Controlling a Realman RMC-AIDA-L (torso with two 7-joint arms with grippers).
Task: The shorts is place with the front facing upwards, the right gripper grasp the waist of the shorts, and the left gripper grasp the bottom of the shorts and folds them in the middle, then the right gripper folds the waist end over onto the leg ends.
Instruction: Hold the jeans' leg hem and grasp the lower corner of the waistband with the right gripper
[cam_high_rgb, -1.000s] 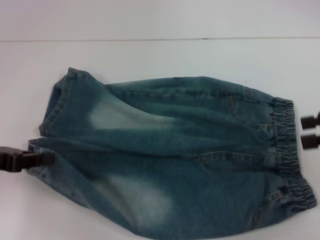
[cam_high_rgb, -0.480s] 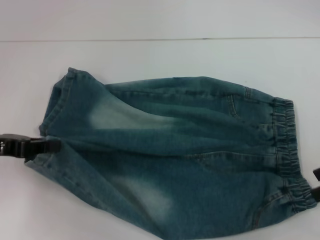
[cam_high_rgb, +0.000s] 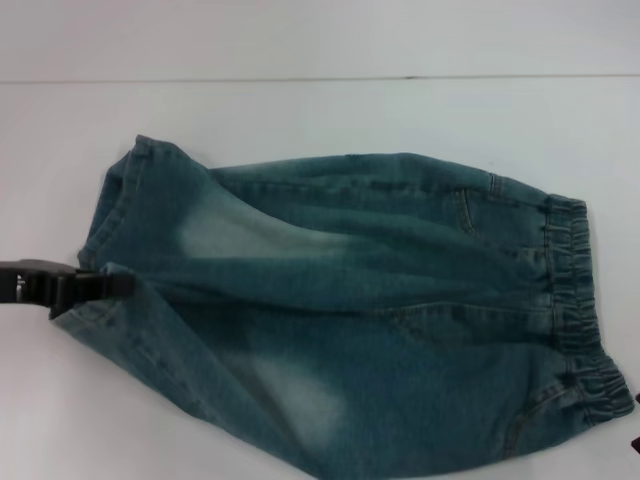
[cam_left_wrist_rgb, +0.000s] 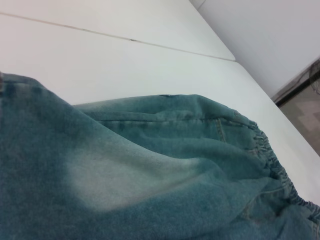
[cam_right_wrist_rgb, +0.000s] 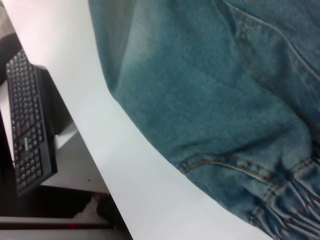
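Note:
Blue denim shorts (cam_high_rgb: 380, 300) lie flat on the white table (cam_high_rgb: 300, 110), leg ends to the left and the elastic waistband (cam_high_rgb: 575, 300) to the right. My left gripper (cam_high_rgb: 105, 285) is at the left, shut on the hem of the near leg, which is lifted and pulled inward between the two legs. Of my right gripper only a dark sliver (cam_high_rgb: 636, 443) shows at the picture's right edge, just below the near waist corner. The left wrist view looks along the shorts (cam_left_wrist_rgb: 150, 175) toward the waistband (cam_left_wrist_rgb: 270, 160). The right wrist view shows the near side of the shorts (cam_right_wrist_rgb: 225, 100) and a bit of waistband (cam_right_wrist_rgb: 295, 200).
A seam in the table (cam_high_rgb: 300, 79) runs across behind the shorts. In the right wrist view the table's near edge (cam_right_wrist_rgb: 95, 165) drops off, with a black keyboard (cam_right_wrist_rgb: 30, 125) on a lower surface beyond it.
My left gripper has moved up and to the right, dragging the near leg's hem with it. My right gripper has dropped from beside the waistband toward the near corner, almost out of the picture.

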